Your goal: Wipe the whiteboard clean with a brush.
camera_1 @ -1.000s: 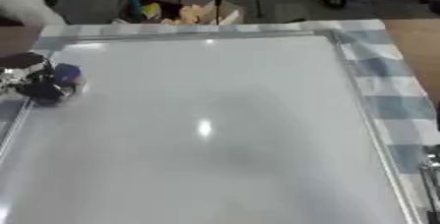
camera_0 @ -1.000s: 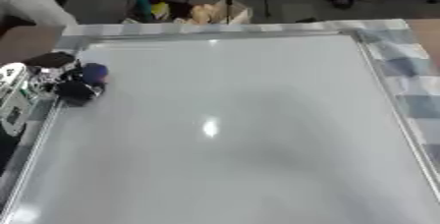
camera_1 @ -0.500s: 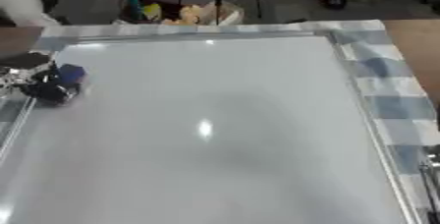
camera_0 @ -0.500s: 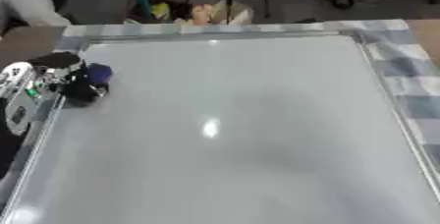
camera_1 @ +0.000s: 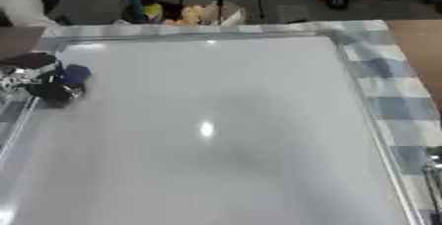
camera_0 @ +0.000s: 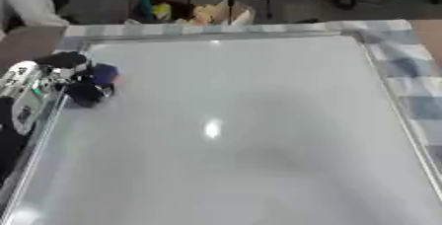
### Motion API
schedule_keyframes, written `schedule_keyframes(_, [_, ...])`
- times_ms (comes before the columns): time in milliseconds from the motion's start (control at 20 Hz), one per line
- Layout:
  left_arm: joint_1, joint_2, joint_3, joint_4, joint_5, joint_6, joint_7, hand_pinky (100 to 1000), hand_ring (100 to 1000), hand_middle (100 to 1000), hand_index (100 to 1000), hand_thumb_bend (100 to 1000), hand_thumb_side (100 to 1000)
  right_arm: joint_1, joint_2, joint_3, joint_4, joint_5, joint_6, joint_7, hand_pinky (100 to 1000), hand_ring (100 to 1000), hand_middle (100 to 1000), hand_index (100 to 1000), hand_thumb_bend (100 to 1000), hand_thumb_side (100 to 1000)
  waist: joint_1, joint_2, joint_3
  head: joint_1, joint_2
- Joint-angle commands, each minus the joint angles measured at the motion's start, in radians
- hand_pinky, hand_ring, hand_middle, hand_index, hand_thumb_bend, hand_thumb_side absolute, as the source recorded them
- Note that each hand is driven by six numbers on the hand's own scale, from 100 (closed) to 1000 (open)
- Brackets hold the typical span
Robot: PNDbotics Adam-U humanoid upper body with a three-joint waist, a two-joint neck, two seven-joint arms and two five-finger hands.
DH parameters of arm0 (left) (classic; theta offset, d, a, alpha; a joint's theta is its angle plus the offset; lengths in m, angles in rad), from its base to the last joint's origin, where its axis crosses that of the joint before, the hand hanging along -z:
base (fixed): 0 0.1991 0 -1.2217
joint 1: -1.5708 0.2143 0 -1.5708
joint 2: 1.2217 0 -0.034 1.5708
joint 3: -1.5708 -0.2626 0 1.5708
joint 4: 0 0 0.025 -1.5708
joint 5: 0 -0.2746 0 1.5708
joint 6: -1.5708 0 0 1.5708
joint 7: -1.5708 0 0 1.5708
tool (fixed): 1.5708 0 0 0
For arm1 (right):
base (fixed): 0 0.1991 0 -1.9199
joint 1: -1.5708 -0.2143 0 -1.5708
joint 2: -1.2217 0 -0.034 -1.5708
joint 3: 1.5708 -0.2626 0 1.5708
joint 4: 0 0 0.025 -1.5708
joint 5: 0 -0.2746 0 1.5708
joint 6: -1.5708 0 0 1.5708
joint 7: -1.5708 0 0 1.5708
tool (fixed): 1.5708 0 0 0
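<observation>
Left hand [camera_0: 82,83] with brush [camera_0: 103,74] shifted little; whiteboard [camera_0: 259,130] unobstructed.

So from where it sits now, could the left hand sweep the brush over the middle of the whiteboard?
Probably yes. The left hand is at the whiteboard's left edge with its fingers around what looks like the blue-topped brush, and nothing lies on the surface between it and the middle.

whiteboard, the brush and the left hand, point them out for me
whiteboard [camera_0: 259,135], left eye view, on its bare white surface near the middle
brush [camera_0: 103,74], left eye view, on its blue part by the board's left edge
left hand [camera_0: 85,92], left eye view, on the dark fingers beside the brush
</observation>
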Motion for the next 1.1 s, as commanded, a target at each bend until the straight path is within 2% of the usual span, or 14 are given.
schedule_keyframes(50, [-0.01, -0.01, -0.026, -0.018, 0.001, -0.019, -0.011, 305, 421, 419, 630, 100, 651, -0.006, -0.007, -0.006, -0.015, -0.004, 0.001, -0.004, 776, 857, 684, 797, 100, 880, -0.001, -0.021, -0.003, 0.003, 0.003])
schedule_keyframes(700, [-0.015, -0.029, -0.08, -0.072, 0.021, -0.064, -0.053, 303, 416, 411, 630, 100, 665, -0.006, -0.006, -0.005, -0.015, -0.005, 0.003, -0.007, 777, 857, 683, 797, 100, 879, 0.002, -0.026, -0.001, 0.008, 0.008])
schedule_keyframes(1100, [-0.015, -0.031, -0.089, -0.081, 0.026, -0.066, -0.067, 304, 413, 408, 631, 100, 668, -0.006, -0.007, -0.005, -0.015, -0.005, 0.004, -0.007, 777, 857, 682, 797, 100, 878, 0.002, -0.027, 0.001, 0.009, 0.008])
